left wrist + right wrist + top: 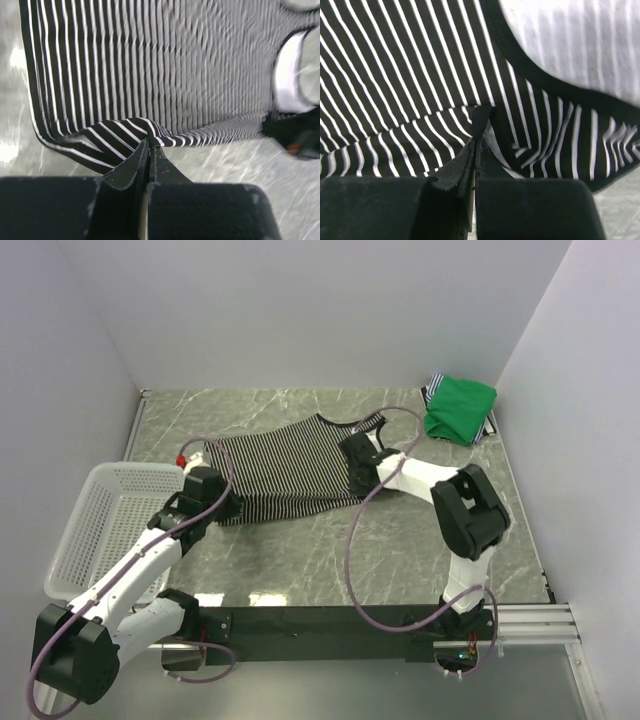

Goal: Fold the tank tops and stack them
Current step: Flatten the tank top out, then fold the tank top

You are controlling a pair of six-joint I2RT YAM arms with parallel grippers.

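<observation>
- Striped top point(285, 468) lies spread across the middle of the table point(400, 550), hem end toward the left and dark-edged straps toward the right.
- Left gripper point(150, 149) is raised above the table at the hem end, jaws pressed together on a small raised fold of the striped cloth. The wrist view shows the fabric pinched up between the black fingers.
- Around that pinch the stripes bunch and curve, while the rest of the cloth beyond it lies mostly flat.
- Right gripper point(478, 139) is at the strap end, jaws closed tight on a ridge of striped fabric just beside the dark binding of an opening.
- Both arms reach in from the near edge, one at each end of the same top, with the cloth stretched between them.
- Green top point(460, 408) sits in a folded bundle in the far right corner, well apart from the striped one.
- A striped edge point(432, 392) peeks out from under the green bundle.
- White basket point(95, 510) rests at the left edge of the table, beside the left arm and with part of it hanging off the table.
</observation>
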